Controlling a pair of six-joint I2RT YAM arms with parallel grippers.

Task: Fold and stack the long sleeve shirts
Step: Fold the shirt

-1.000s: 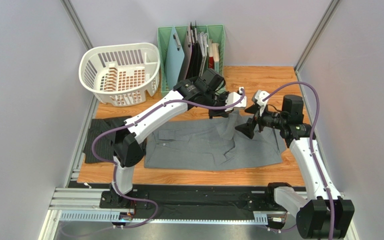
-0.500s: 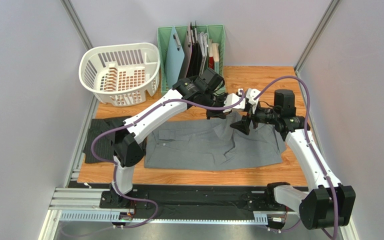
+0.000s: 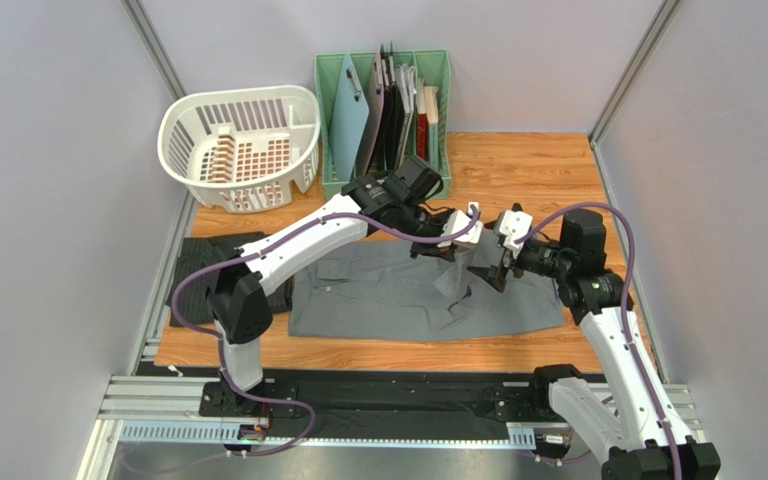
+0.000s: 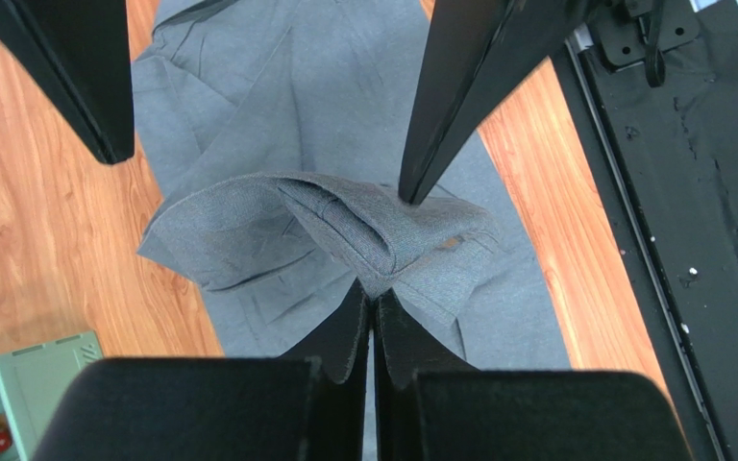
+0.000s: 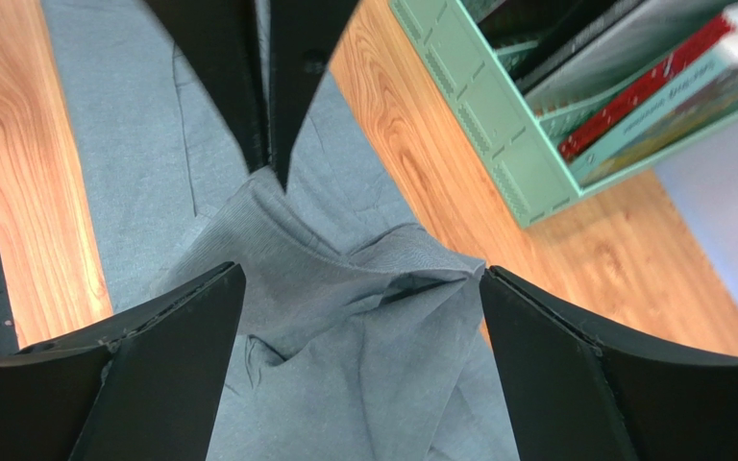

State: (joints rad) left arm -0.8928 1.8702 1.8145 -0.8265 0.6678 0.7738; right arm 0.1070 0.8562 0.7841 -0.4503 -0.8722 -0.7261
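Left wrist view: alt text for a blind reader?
The left hand, shut, pinches a raised fold of the grey shirt above the wooden table. The right hand, open, reaches in from the top, a finger either side of the fold.

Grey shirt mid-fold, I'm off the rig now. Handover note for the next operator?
Left gripper: shut on a raised fold of the grey shirt.
Right gripper: open, jaws straddling that fold, nothing gripped.
The rest of the grey shirt lies spread flat; the dark shirt lies to its left.
Done: dark shirt folded, nothing stacked.
To do: fold the grey shirt, then stack both.
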